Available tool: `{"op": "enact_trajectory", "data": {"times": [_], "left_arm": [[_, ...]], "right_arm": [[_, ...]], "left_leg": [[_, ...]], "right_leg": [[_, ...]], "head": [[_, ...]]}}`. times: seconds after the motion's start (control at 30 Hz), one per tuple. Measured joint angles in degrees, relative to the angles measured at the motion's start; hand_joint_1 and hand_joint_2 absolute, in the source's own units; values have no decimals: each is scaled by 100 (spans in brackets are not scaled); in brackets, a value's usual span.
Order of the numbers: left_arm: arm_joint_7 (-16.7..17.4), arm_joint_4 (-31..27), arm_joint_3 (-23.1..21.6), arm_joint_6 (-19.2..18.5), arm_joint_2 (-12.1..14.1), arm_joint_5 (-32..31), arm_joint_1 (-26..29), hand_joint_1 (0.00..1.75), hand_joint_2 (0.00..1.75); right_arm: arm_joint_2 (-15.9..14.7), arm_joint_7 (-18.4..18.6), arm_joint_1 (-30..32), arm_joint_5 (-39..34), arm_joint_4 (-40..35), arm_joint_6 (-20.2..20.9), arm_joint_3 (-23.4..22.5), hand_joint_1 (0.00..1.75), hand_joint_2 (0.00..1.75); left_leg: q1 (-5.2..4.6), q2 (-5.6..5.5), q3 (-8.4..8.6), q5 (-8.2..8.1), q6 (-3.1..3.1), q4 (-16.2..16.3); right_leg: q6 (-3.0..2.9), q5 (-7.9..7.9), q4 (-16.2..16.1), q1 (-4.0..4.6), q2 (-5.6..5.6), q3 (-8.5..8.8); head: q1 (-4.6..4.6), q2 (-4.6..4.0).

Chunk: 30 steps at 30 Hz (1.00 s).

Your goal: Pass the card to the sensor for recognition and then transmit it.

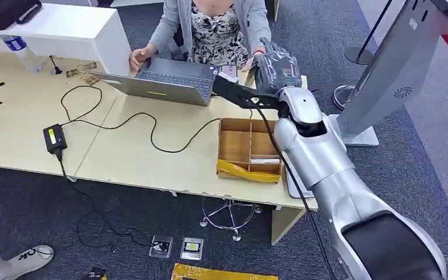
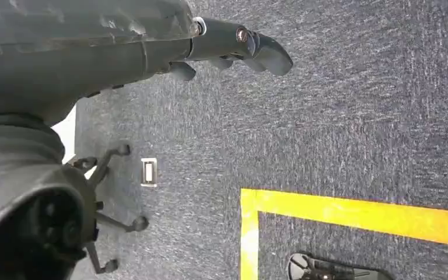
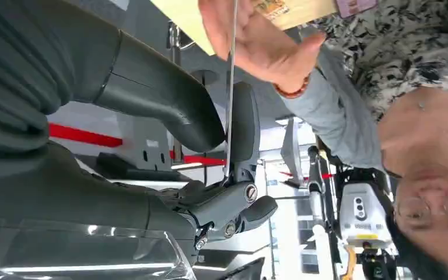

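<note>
The card (image 3: pixel 230 99) appears edge-on as a thin line in the right wrist view. My right hand (image 3: pixel 221 175) pinches its lower end between the thick thumb (image 3: pixel 169 111) and the dark fingers (image 3: pixel 246 131). A person's open hand (image 3: pixel 262 49) is beside the card's other end. In the head view my right hand (image 1: pixel 277 65) is raised over the desk's far edge, right at the seated person's hand (image 1: pixel 258 53). A small pale device (image 1: pixel 228 70) lies beside the laptop. My left hand (image 2: pixel 239 44) hangs over the carpet and holds nothing.
A wooden compartment box (image 1: pixel 248 146) sits under my right forearm. An open laptop (image 1: pixel 169 81), a black cable and an adapter (image 1: pixel 54 138) lie on the desk (image 1: pixel 23 128). A grey kiosk stand (image 1: pixel 385 70) rises on the right. Yellow tape (image 2: pixel 350 213) marks the floor.
</note>
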Motion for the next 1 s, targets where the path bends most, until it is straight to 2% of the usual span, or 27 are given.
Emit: {"op": "enact_trajectory", "data": {"times": [0.27, 0.77, 0.8, 0.83, 1.0], "left_arm": [[0, 0, -42, 2, -37, 33, 0, 0, 0], [68, 0, -103, -17, -50, 9, 0, 0, 0], [79, 0, -105, -17, -50, 11, 1, 0, 0], [85, 0, -105, -15, -50, 20, 1, 0, 0], [114, 0, -105, -7, -50, 66, 0, 0, 0]], "right_arm": [[66, -4, -276, 90, 298, 92, 59, 175, 175], [55, 52, -332, 96, 569, 153, 81, 175, 175], [52, 57, -332, 96, 586, 153, 81, 0, 175], [52, 59, -332, 101, 599, 151, 81, 0, 0], [48, 101, -332, 140, 658, 31, 85, 0, 0]], "left_leg": [[1, 0, 0, 0, 0, 0], [1, 0, 1, 0, 0, 1], [1, 0, 1, 0, 0, 1], [1, 0, 1, 0, 0, 1], [1, 1, 1, 0, 0, 1]], "right_leg": [[0, 0, 0, 1, 1, -2], [0, 0, 0, 1, 2, -2], [0, 0, 0, 1, 2, -2], [0, 0, 0, 1, 1, -2], [0, 0, 0, 1, 3, -3]], "head": [[0, 0], [0, 0], [0, 0], [0, 0], [0, 0]]}}
